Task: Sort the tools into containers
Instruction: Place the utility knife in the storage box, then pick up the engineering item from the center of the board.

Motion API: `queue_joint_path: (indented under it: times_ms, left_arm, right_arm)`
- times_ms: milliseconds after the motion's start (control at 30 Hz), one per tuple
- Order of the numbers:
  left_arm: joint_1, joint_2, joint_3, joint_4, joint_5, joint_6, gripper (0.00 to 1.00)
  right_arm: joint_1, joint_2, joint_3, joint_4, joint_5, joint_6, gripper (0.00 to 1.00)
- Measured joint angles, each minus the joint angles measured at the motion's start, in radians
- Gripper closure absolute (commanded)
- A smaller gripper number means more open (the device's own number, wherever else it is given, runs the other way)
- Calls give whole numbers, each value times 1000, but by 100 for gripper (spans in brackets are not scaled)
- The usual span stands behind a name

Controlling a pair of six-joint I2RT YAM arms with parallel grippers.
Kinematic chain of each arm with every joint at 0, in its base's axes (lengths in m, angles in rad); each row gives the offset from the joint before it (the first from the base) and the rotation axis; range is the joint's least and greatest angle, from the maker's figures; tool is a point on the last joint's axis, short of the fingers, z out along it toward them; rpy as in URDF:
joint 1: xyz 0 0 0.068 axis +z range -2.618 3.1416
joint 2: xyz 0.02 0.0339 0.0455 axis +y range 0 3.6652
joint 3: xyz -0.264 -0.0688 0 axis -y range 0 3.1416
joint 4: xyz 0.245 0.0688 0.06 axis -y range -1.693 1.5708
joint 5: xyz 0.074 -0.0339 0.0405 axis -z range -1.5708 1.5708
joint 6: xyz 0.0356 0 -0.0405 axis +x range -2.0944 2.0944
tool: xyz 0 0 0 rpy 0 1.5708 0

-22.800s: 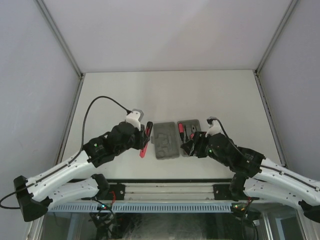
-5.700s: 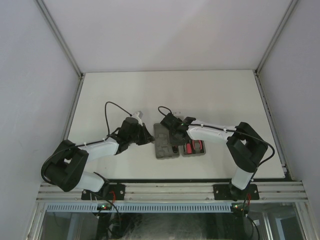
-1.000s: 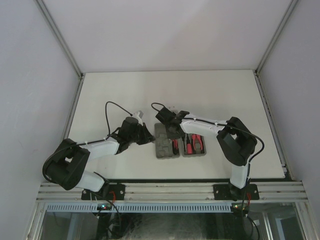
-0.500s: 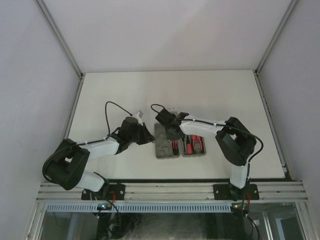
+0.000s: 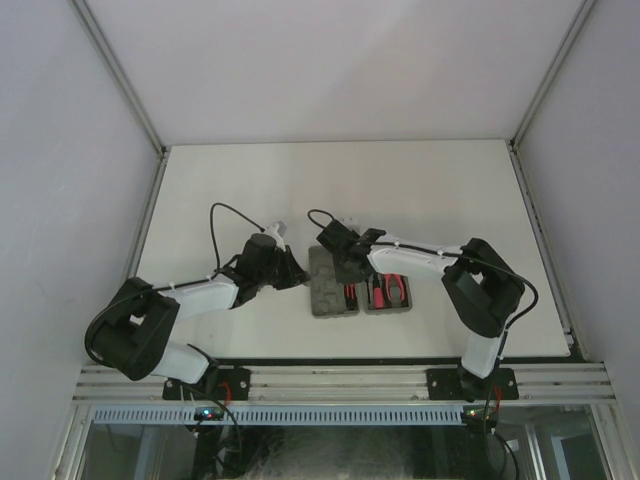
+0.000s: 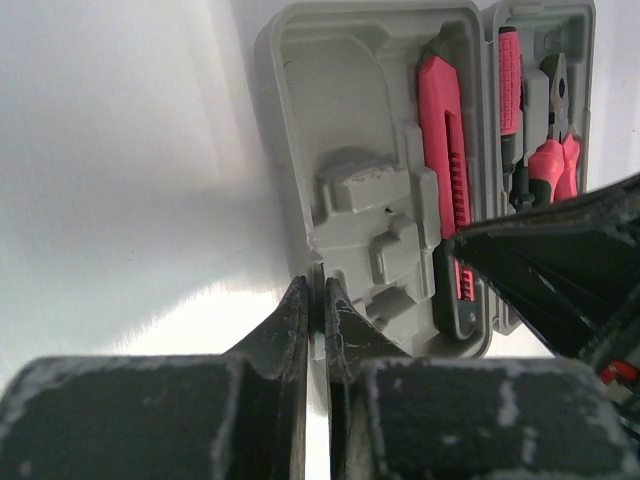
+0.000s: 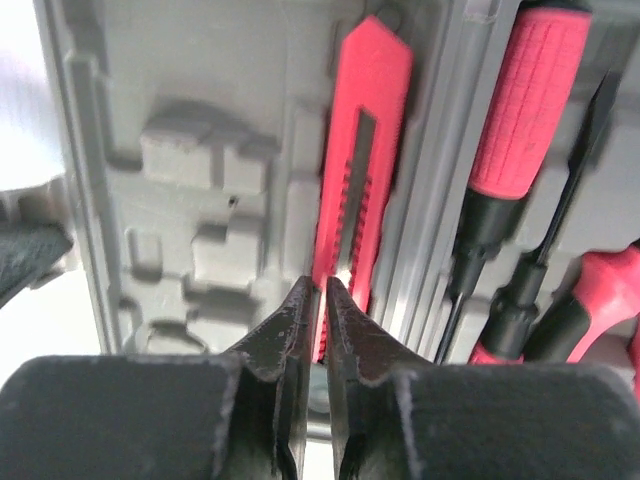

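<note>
Closest in, my left hand (image 6: pixel 313 298) is pinched together on the near rim of the left tray (image 6: pixel 350 110), so that tray is pinned to the tabletop (image 5: pixel 400 190). Just beyond, my right hand (image 7: pixel 316 295) points down into the same tray. Its fingers are together with only a sliver of gap and nothing between them that I can see. The tips hang over the near end of the red knife (image 7: pixel 360 150), though I can't tell if they touch it.

The knife lies lengthwise in its slot along the left tray's right side, looking bedded. I judge this as the seating step for that tool. The next move calls for a straight lift of the right hand so the knife isn't dragged, and the left hand only lets go afterwards.

Counting outward:
- Trays: two, touching side by side.
- Left tray: one knife.
- Right tray (image 7: pixel 625 50): one pair of pliers (image 6: pixel 553 150), one fat red-handled screwdriver (image 7: pixel 525 100) and at least one thin black-shafted screwdriver (image 7: pixel 575 170). More may sit underneath, too crowded to call.
</note>
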Motion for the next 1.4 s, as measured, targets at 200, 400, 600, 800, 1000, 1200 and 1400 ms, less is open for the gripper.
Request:
queue_joint_path:
  times_ms: [200, 400, 600, 800, 1000, 1200, 1400]
  left_arm:
    - [0, 0, 0, -1, 0, -1, 99]
    - [0, -2, 0, -2, -2, -9, 90]
    - [0, -34, -8, -42, -3, -9, 77]
    - [-1, -102, -20, -97, -10, -9, 61]
    - [-1, -219, -21, -192, -68, -5, 57]
    - [-1, -354, -21, -338, -209, -1, 54]
    - [-1, -435, -20, -460, -361, -7, 54]
  right_arm:
    - [8, -105, -31, 9, -56, -5, 87]
    - [61, -247, -40, 47, -22, -19, 78]
    - [145, -382, -168, 118, 60, -14, 69]
    - [208, -529, -343, 151, 161, 25, 64]
    - [219, -710, -471, 185, 252, 80, 61]
    - [219, -810, -549, 197, 311, 103, 58]
    - [216, -834, -567, 188, 323, 106, 57]
